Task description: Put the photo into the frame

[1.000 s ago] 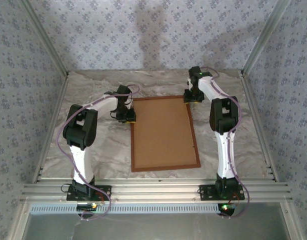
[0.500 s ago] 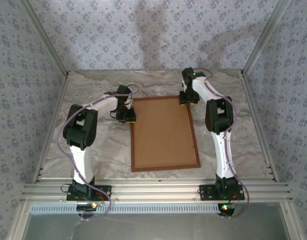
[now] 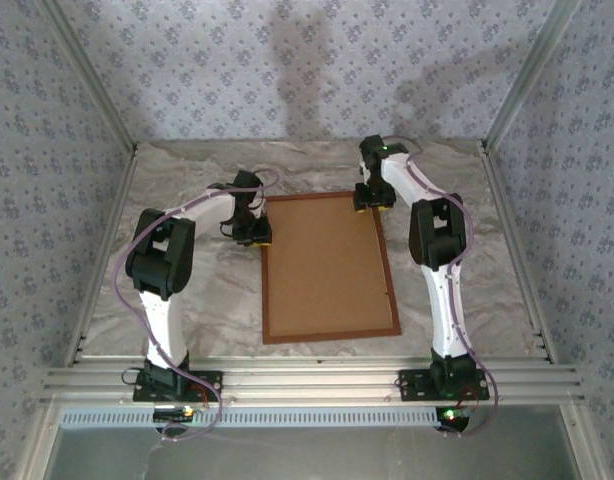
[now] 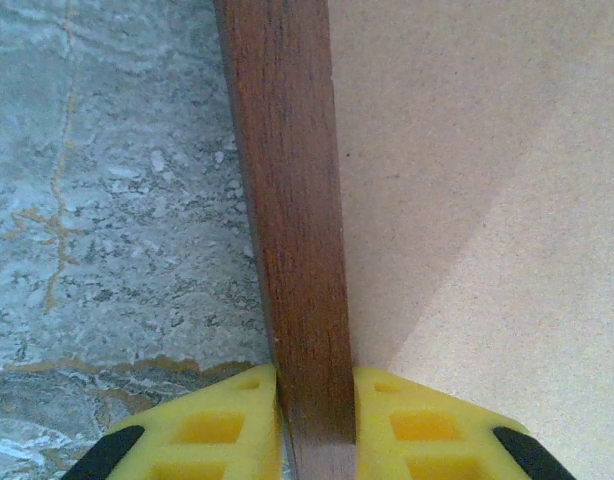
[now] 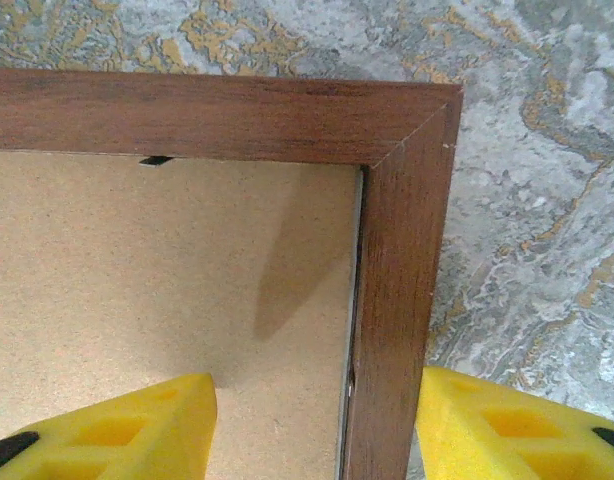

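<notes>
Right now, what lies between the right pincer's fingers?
In the right wrist view: a side rail of the frame and a strip of backing board.

The frame [image 3: 327, 337] lies flat in the middle of the table [image 3: 207, 300], its long sides running near to far and its near end skewed slightly right. It is a thin rectangle of narrow reddish-brown wood moulding with dark streaky grain, mitred at the far right corner. Its back faces up, filled by a plain brown backing board [image 3: 327, 265]. My left gripper [image 4: 315, 400] pinches its left rail near the far left corner. My right gripper [image 5: 315, 400] straddles the right rail at the far right corner, fingers spread wide.
</notes>
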